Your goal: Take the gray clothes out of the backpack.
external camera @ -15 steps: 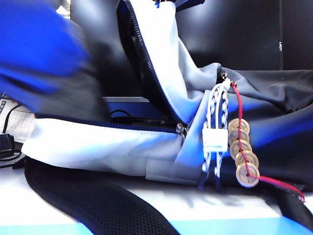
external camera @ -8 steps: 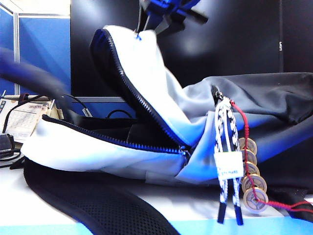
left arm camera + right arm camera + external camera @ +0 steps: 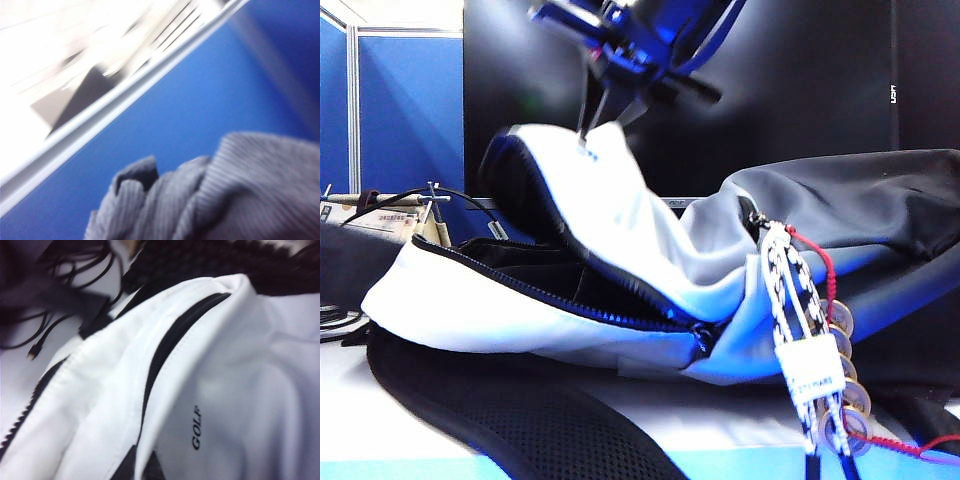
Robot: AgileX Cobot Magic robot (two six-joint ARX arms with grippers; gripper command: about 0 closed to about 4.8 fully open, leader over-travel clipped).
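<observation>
R gripper (image 3: 590,135) at top center of exterior view, pinched shut on backpack (image 3: 520,310) flap edge, holding the mouth open. L gripper out of sight, clamped on gray clothes (image 3: 225,195), clear of bag.

A white table (image 3: 380,420) fills the lower part of the exterior view, with a pale blue band along its near edge. The backpack (image 3: 520,310) lies on its side across the table, its black mesh strap (image 3: 510,420) spreading toward six o'clock. Dark cables (image 3: 335,320) rest at nine o'clock.
</observation>
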